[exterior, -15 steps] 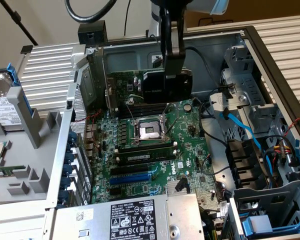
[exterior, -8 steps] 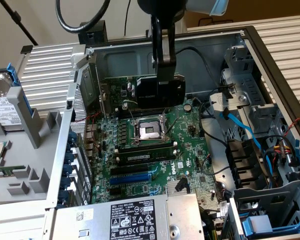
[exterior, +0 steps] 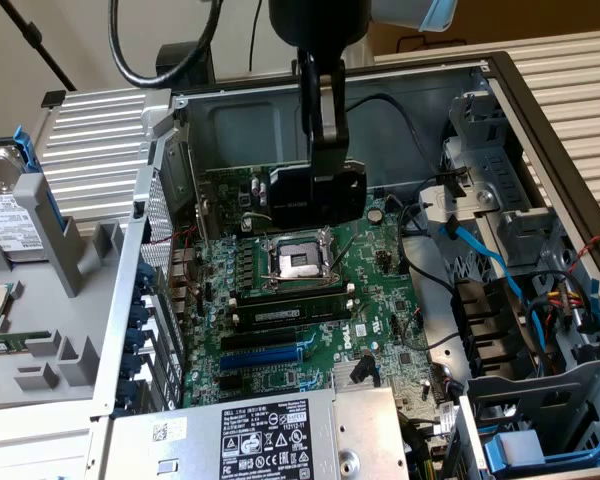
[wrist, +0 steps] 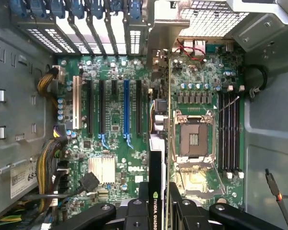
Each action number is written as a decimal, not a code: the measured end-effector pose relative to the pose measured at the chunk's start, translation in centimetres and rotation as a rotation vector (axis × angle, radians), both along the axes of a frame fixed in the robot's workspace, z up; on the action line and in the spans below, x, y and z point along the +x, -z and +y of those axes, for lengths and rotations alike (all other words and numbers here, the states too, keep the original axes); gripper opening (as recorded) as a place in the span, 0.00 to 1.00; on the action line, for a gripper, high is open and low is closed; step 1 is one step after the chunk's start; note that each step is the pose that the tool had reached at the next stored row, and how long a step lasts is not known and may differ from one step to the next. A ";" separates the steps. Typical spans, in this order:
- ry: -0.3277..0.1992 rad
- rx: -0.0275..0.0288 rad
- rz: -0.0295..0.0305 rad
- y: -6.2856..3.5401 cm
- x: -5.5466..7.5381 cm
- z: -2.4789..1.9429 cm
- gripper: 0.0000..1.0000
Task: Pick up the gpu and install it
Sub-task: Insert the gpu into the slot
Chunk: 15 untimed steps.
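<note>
My gripper (exterior: pixel 320 160) reaches down into the open computer case and is shut on the gpu (exterior: pixel 315 195), a card with a black shroud held on edge above the green motherboard (exterior: pixel 380 300). The card hangs over the board's far part, just behind the CPU socket (exterior: pixel 298 262). In the wrist view the gpu (wrist: pixel 157 158) appears edge-on between my fingers (wrist: pixel 140 194). Its silver bracket (wrist: pixel 167 43) points toward the case's rear slot openings. The card runs between the expansion slots and the CPU socket (wrist: pixel 193 139). The blue slot (wrist: pixel 126 108) lies to one side of it.
Memory sticks (exterior: pixel 285 312) sit in slots beside the socket. The power supply (exterior: pixel 270 435) fills the front of the case. Drive cages and blue cables (exterior: pixel 500 260) crowd the exterior view's right. A hard drive (exterior: pixel 5 210) lies outside the case on the exterior view's left.
</note>
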<state>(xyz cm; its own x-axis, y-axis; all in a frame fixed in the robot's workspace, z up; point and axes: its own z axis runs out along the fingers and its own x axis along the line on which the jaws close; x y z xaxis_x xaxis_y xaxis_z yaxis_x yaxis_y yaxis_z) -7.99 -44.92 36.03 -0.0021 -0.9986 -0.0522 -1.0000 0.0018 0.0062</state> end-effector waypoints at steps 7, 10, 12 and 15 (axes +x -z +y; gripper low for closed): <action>-0.094 -0.0003 0.0007 0.37 0.0 -0.07 0.27; -0.095 -0.0003 0.0007 0.37 0.0 -0.07 0.27; -0.094 0.0001 0.0003 0.40 -0.2 -0.07 0.27; -0.086 -0.0002 -0.0015 0.49 -0.4 -0.07 0.27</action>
